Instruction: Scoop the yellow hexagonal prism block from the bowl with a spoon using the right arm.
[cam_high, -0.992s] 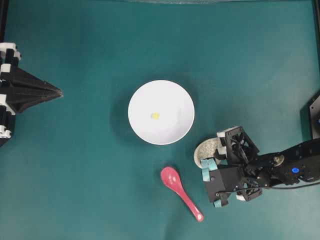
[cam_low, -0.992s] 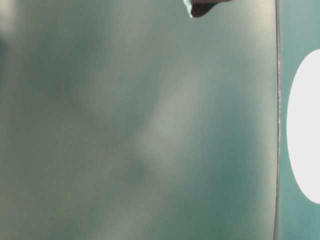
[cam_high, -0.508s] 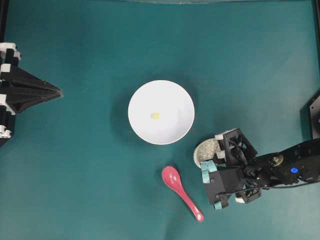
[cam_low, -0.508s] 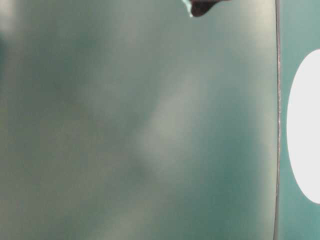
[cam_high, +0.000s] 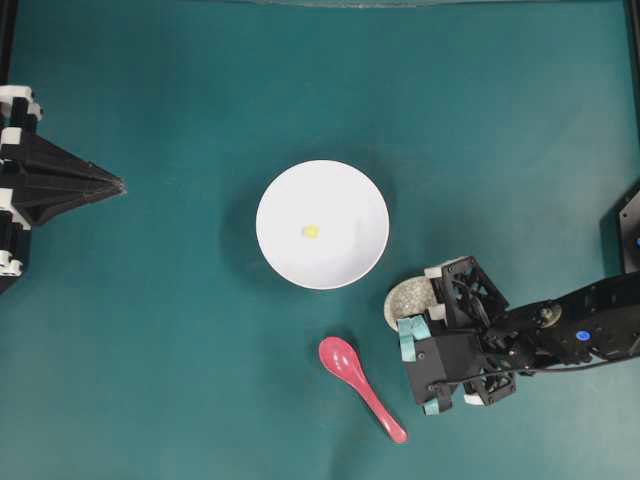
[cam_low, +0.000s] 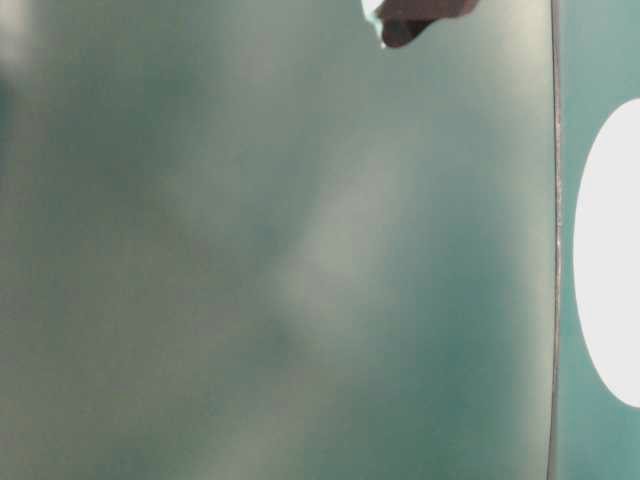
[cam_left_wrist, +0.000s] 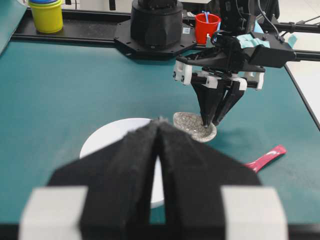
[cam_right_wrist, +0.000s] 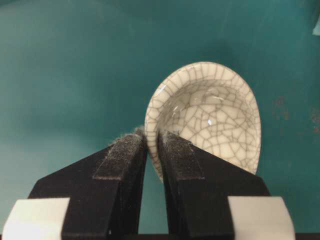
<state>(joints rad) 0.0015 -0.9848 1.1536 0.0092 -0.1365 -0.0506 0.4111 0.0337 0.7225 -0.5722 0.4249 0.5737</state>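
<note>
The white bowl (cam_high: 275, 190) sits mid-table with the tiny yellow hexagonal prism block (cam_high: 311, 231) lying in it. The pink-red spoon (cam_high: 360, 385) lies flat on the mat below the bowl, untouched; it also shows at the right of the left wrist view as the spoon (cam_left_wrist: 265, 157). My right gripper (cam_right_wrist: 152, 137) points down with its jaws shut on the near rim of a crackled grey spoon rest (cam_right_wrist: 210, 110), right of the spoon. My left gripper (cam_left_wrist: 159, 122) rests shut and empty at the far left, aimed toward the bowl (cam_left_wrist: 107, 137).
The spoon rest (cam_high: 408, 298) lies between bowl and right arm (cam_high: 450, 350). A red cup (cam_left_wrist: 207, 25) and stacked yellow cups (cam_left_wrist: 46, 12) stand past the mat's far edge by the black arm base (cam_left_wrist: 155, 30). The table-level view is mostly blur, with the bowl (cam_low: 610, 250) at right.
The right gripper's jaws have narrowed and closed onto the spoon rest's rim, and the wrist shifted slightly. Bowl, block, spoon and left arm stay put.
</note>
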